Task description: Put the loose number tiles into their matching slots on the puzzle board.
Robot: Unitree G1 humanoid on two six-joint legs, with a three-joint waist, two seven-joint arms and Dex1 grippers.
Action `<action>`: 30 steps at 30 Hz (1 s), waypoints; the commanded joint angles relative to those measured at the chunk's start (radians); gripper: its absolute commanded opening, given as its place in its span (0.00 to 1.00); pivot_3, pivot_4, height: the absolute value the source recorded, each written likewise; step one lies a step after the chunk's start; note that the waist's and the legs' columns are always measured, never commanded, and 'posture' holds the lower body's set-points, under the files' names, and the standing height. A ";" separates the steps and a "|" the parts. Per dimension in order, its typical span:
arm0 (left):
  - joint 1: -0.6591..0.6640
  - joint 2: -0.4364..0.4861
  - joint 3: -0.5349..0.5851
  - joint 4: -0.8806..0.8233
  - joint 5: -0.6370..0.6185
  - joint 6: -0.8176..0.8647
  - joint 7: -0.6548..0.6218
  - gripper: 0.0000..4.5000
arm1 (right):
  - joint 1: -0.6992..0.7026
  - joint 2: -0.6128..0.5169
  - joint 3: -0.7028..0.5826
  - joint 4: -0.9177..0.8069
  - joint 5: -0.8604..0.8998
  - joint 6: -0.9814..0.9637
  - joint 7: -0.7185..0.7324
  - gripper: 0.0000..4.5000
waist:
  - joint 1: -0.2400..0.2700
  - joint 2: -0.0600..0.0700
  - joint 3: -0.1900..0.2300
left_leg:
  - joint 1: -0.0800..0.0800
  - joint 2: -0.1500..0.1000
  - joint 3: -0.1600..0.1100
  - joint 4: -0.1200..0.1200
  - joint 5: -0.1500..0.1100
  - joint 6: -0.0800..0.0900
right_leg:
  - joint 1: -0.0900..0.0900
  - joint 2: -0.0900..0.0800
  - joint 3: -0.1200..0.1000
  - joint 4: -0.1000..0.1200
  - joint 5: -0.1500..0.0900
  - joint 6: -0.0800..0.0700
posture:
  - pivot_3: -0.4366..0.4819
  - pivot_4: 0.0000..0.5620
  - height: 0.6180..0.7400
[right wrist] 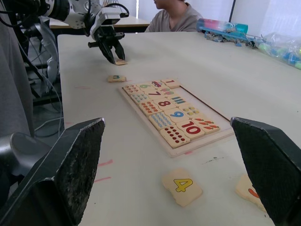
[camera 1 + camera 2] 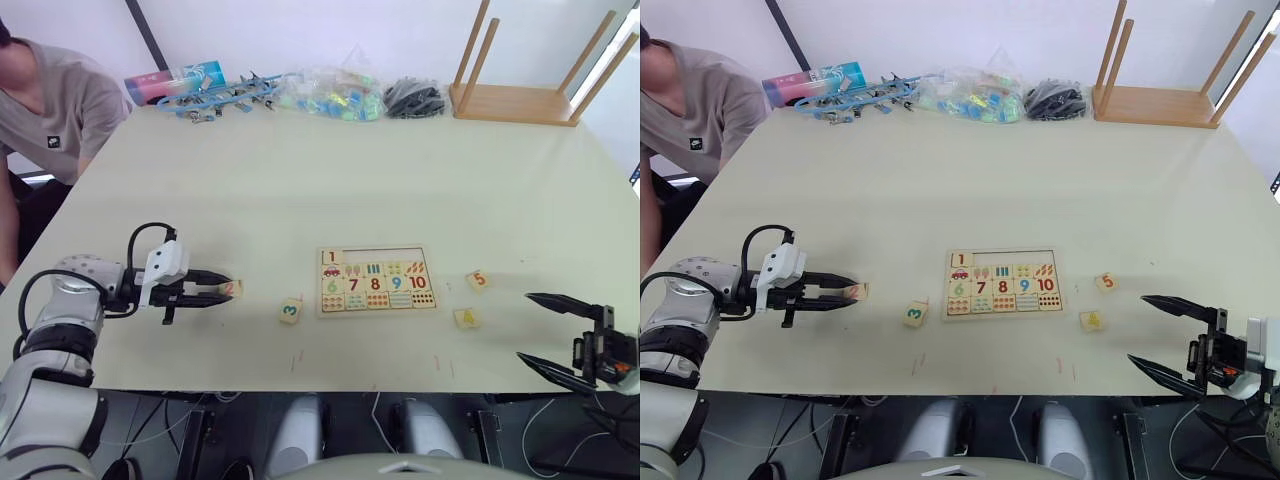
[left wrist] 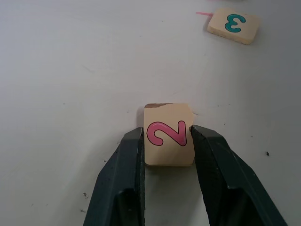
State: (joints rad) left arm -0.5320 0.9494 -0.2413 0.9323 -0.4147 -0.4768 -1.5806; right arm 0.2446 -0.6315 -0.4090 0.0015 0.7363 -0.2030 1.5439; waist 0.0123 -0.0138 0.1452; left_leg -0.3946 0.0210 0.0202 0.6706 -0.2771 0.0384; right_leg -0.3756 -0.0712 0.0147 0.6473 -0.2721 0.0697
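Four tiles are loose on the big pale table (image 2: 330, 180), and only the 1 (image 2: 331, 257) sits in the top row of the puzzle board (image 2: 376, 279), at that row's left end, with the other four slots (image 2: 385, 256) bare beside it. A person in a grey shirt (image 2: 55, 100) sits at the far left corner, an upturned wooden stool (image 2: 530, 75) stands at the far right, and toys in bags line the far edge.

On the robot's left, the left gripper (image 2: 218, 290) lies low over the table, its two black fingers (image 3: 123, 165) either side of the pink 2 tile (image 3: 168, 133), touching or nearly touching its edges; the tile lies flat on the table, so I judge the grip is being taken and the lift is not made. From there the board lies to the robot's right, and the 2's slot is the one just beside the 1. The green 3 tile (image 2: 290, 311) lies between gripper and board, near the path.

The right gripper (image 2: 1152, 335) hangs wide open and empty near the front edge, with the yellow 4 tile (image 2: 465, 318) and orange 5 tile (image 2: 478, 280) between it and the board.
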 commanded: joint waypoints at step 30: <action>-0.302 -0.230 -0.120 -0.632 0.115 0.705 0.068 0.22 | 0.084 0.070 -0.063 -0.126 0.032 -0.017 -0.084 1.00 | 0.002 -0.002 0.001 | -0.002 -0.003 -0.002 0.002 0.000 0.000 | 0.000 0.001 0.000 0.000 0.000 0.000 | 0.48 0.27 1.00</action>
State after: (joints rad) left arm -0.8097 0.7303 -0.3558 0.3472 -0.3451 0.2062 -1.5255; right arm 0.3201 -0.5623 -0.4396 -0.0891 0.7533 -0.2045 1.4705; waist 0.0139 -0.0157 0.1464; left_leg -0.3969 0.0178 0.0185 0.6728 -0.2769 0.0384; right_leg -0.3756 -0.0700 0.0149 0.6474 -0.2720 0.0701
